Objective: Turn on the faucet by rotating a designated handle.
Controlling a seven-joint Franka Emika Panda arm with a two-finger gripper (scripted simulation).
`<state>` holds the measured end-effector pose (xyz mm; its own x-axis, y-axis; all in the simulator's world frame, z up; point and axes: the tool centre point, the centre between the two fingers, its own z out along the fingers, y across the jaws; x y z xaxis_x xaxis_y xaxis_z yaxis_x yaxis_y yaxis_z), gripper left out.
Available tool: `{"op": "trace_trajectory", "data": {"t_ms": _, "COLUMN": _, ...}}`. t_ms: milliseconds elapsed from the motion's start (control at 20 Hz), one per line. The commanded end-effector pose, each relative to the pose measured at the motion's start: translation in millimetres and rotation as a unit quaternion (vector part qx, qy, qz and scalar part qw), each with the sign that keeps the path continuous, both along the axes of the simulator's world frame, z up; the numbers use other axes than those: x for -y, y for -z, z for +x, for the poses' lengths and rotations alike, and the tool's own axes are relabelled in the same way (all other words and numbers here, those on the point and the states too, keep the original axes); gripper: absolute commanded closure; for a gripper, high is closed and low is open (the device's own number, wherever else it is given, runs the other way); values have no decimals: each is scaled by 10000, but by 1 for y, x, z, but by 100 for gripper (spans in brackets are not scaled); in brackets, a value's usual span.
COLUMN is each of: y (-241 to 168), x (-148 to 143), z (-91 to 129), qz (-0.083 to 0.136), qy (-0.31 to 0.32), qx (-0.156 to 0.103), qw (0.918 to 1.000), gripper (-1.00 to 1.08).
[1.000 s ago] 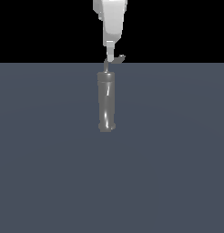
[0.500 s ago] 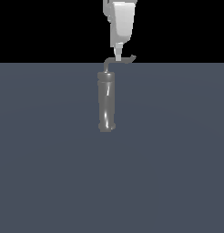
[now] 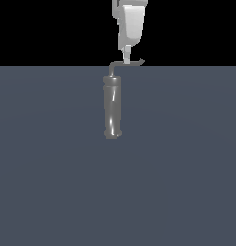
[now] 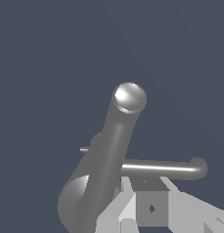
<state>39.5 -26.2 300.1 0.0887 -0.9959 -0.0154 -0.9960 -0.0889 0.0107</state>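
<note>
Faucet (image 3: pixel 112 107): stood upright on the grey bench (image 3: pixel 187 168), unmoved. Handle (image 3: pixel 128 64): atop the faucet, its hooked tip had swung further toward the exterior view's right. Tool (image 3: pixel 125 59): had shifted that way too, resting against the handle's rod; whether its fingers were apart or together could not be told. Writing: none legible.

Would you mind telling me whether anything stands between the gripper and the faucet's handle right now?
Nothing visible does. The gripper is right at the handle, level with its horizontal rod, atop the faucet. Whether the jaws touch the rod can't be told.
</note>
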Motion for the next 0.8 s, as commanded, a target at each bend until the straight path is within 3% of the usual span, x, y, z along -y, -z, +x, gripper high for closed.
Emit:
{"op": "trace_trajectory", "data": {"t_ms": 0, "y": 0, "x": 5, "z": 10, "qz": -9, "qy": 37, "qx": 39, "qw": 10000, "gripper": 108}}
{"op": "trace_trajectory", "data": {"t_ms": 750, "y": 0, "x": 25, "z": 47, "qz": -44, "qy": 182, "qx": 49, "qw": 9998, "gripper": 108}}
